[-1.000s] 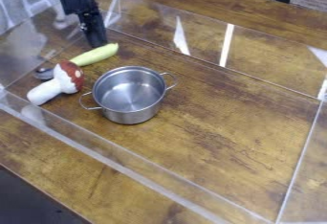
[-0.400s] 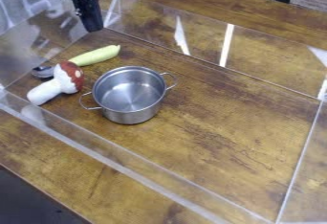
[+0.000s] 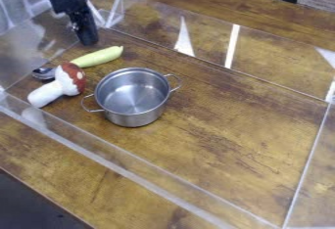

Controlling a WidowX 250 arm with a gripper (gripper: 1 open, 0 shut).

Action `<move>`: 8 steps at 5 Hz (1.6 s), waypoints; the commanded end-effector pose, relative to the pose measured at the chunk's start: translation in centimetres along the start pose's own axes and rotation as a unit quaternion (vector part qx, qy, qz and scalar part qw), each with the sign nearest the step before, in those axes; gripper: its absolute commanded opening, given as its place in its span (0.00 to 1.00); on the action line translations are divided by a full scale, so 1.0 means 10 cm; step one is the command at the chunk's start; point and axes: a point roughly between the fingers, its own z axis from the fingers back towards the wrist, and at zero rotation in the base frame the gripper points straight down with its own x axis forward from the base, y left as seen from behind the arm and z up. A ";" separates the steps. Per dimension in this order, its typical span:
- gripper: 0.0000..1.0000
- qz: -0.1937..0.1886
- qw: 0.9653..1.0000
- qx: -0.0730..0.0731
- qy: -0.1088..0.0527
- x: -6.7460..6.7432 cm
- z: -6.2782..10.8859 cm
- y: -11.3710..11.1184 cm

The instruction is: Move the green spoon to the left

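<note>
Fingers [image 3: 86,41] have been lowered again since the previous frame, back toward the spoon [image 3: 100,56]; spoon, mushroom [image 3: 57,84] and pot [image 3: 132,97] look unmoved.

Progress: can't be confirmed as done. Spoon is seen lying on the table [image 3: 225,125], handle just on the camera side of the fingers, silver bowl [image 3: 43,73] farther off toward the picture's left, beside the mushroom. No start reference is given in this view, so whether enough leftward shift has been made can't be told. If more is needed, the handle would have to be gripped or pushed from here; mushroom could get bumped.

Fingers: closed together, nothing seen held. Spoon isn't gripped. Contact with the handle can't be ruled in or out; tips are dark and blurred. Pot is well clear of the fingers, beyond the handle on the camera side.
</note>
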 end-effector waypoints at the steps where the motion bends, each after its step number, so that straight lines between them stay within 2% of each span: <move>1: 0.00 0.030 0.998 -0.052 0.014 -0.02 0.49 0.05; 3: 0.00 0.085 0.994 -0.063 0.025 -0.02 0.50 0.08; 5: 0.00 0.060 0.996 -0.057 0.021 -0.13 0.44 0.12; 7: 0.00 0.065 0.996 -0.057 0.021 -0.24 0.57 0.13; 8: 0.00 0.056 0.997 -0.054 0.020 -0.26 0.65 0.05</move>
